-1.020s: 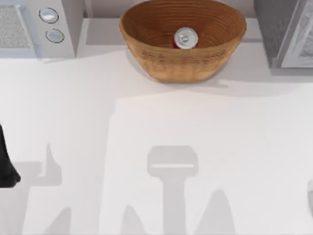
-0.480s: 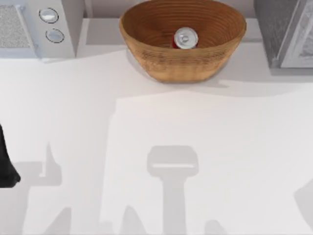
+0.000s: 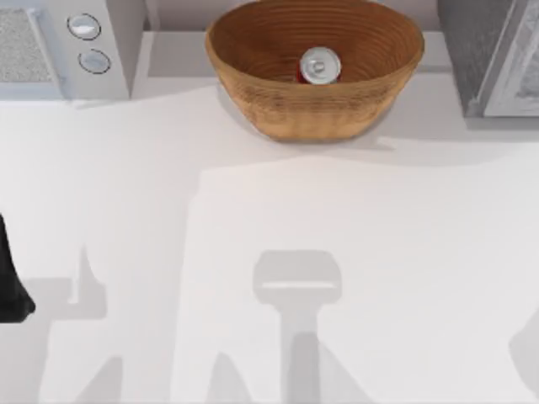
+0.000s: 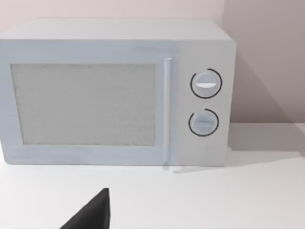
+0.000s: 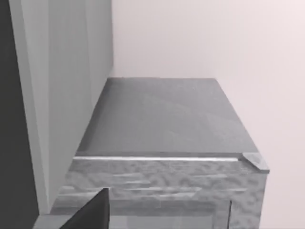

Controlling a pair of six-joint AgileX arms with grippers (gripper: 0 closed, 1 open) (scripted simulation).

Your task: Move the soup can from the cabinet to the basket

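Note:
The soup can (image 3: 319, 66), with a silver lid and a red side, stands upright inside the tan woven basket (image 3: 253, 93) at the back middle of the table. The cabinet (image 3: 472, 50), with its dark grey speckled top (image 5: 167, 114), is at the back right corner. No gripper is near the can. My left arm is parked at the left edge, where a dark part of my left gripper (image 3: 10, 286) shows, and also in the left wrist view (image 4: 93, 214). A dark part of my right gripper (image 5: 93, 212) shows in front of the cabinet top.
A white microwave (image 3: 50, 42) with two round knobs stands at the back left, and it faces the left wrist camera (image 4: 114, 95). The white table (image 3: 278, 210) carries arm shadows along its front. A pale wall (image 5: 200, 38) rises behind the cabinet.
The shadows along the front of the table and at its right edge have shifted. The can, the basket and the left arm have not moved.

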